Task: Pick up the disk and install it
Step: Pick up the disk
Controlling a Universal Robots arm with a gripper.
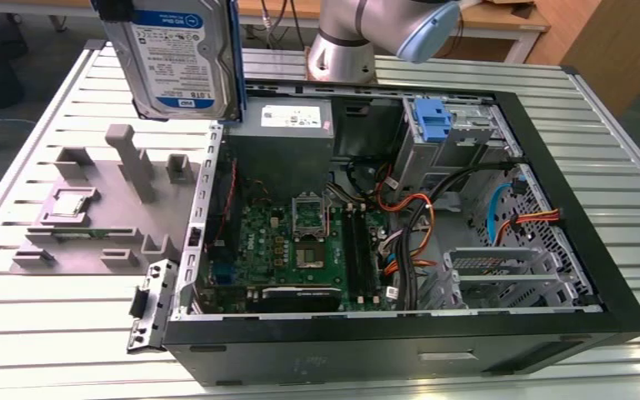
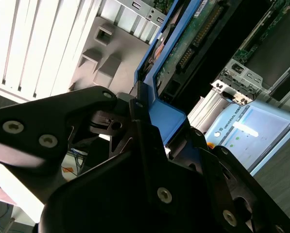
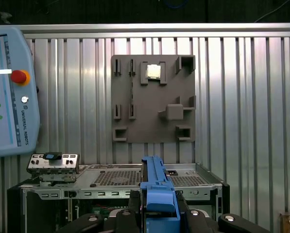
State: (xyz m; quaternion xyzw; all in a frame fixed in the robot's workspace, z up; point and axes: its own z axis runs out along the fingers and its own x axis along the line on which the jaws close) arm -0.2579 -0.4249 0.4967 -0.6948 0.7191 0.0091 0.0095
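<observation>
Exterior view: holding the disk (image 1: pixel 176 58) upright, aloft near the open computer case (image 1: pixel 409 350). Second wrist view: clenching the hand (image 2: pixel 157 116) on its blue carrier rim. First wrist view: gripping edge-on; judging it rigid, dense, shock-sensitive, favouring carrier sides for grip.

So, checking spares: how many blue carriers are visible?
1: one carrier around the disk in the hand; the blue part inside the computer case is a latch. More may be hidden.

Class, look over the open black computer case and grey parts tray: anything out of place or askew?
Nothing damaged or spilled. The silver-grey hard drive in its blue plastic carrier is unseated: the gripper holds it aloft, upright, outside the black computer case.
</observation>
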